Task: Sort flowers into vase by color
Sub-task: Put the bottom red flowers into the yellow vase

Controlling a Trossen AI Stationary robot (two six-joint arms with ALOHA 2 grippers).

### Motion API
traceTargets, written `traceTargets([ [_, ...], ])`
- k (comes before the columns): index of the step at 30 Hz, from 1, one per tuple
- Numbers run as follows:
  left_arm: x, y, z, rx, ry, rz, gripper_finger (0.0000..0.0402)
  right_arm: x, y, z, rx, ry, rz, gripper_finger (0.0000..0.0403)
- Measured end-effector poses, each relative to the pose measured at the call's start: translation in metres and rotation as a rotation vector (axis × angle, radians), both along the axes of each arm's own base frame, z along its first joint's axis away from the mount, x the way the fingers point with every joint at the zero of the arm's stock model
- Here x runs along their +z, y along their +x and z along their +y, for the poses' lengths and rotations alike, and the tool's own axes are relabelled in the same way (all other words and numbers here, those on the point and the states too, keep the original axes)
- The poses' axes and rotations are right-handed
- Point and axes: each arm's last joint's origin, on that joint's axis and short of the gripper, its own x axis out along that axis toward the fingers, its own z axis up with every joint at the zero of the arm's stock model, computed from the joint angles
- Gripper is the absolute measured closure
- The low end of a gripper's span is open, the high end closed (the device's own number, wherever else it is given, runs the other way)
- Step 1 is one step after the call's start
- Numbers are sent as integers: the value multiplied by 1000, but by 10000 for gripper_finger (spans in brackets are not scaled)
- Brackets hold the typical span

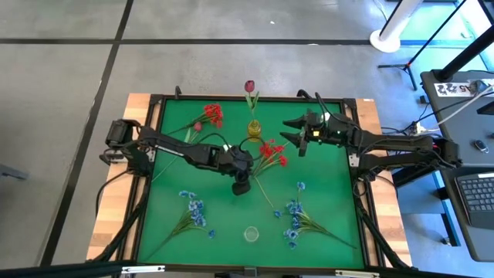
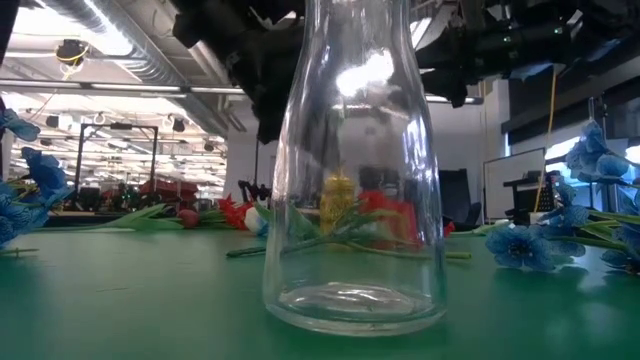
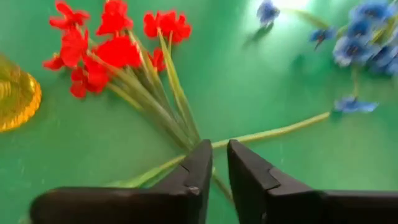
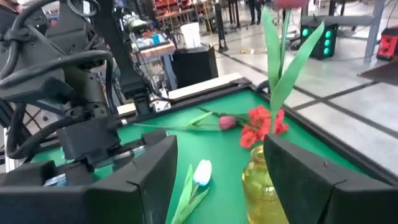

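Observation:
A yellow vase (image 1: 254, 128) at the table's far middle holds one dark maroon bud (image 1: 249, 86) on a leafy stem. A red bunch (image 1: 272, 150) lies in the middle, with its stems (image 3: 168, 115) running toward the near edge. My left gripper (image 1: 241, 187) (image 3: 216, 149) slants down over those stems, its fingers a narrow gap apart. My right gripper (image 1: 296, 137) (image 4: 219, 149) stands open and level just right of the yellow vase (image 4: 258, 183). Another red bunch (image 1: 212, 114) lies far left, and a clear glass vase (image 1: 251, 233) stands near the front edge. My left gripper's fingertips (image 3: 202, 155) slant down over the thin green stems (image 3: 273, 132) where they cross below the red bunch. The fingers are still well above the table, so they do not touch a stem.
Blue sprays lie near left (image 1: 193, 208) and near right (image 1: 295, 220). A white tulip bud (image 4: 202, 171) and a pink bud (image 4: 227, 122) lie left of the yellow vase. A raised black frame (image 1: 154, 139) borders the green mat.

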Motion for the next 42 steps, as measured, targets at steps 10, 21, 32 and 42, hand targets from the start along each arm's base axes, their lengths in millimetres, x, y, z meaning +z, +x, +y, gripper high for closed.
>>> traceTargets([
  [10, -3, 3, -2, 79, -40, -27, 214, 0, 0, 0, -2, 22, -2, 166],
  [21, -35, 34, 5, 138, -91, 28, 187, 0, 0, 0, -12, 16, -5, 166],
  [32, -60, 51, 17, 244, -15, 207, 187, -2, 0, 0, -13, 22, 20, 166],
  [42, -61, 51, 22, 276, -30, 205, 234, -4, 0, 0, -18, 26, 37, 166],
])
